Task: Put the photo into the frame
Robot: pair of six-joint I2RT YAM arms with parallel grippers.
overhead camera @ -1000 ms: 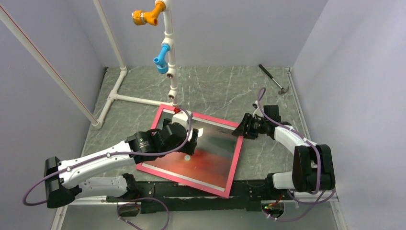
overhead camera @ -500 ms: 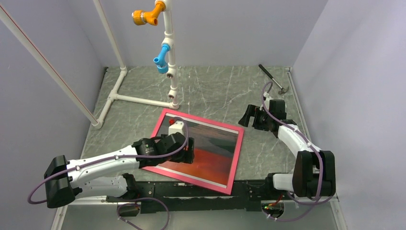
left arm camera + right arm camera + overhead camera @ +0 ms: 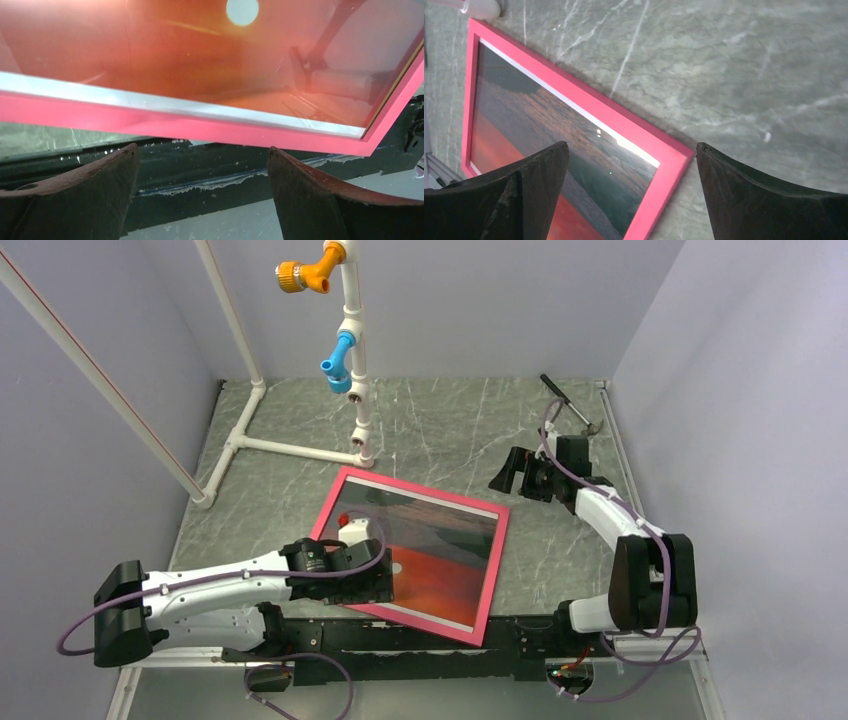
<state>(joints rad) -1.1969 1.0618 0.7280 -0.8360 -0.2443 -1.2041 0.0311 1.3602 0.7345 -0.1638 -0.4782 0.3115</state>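
Backing off the frame (image 3: 492, 575), left gripper (image 3: 380, 587) hangs over its near edge, right gripper (image 3: 505, 472) at far right, both spread and empty; photo (image 3: 440, 560) sits inside. Near corner appears to overhang the rail (image 3: 330, 640), so a brush could tip it

We see a grey marbled table (image 3: 440, 420). A white pipe stand (image 3: 355, 360) rises from its far left part, carrying an orange fitting (image 3: 300, 275) above a blue fitting (image 3: 338, 358). A small hammer (image 3: 565, 402) lies at the far right corner.
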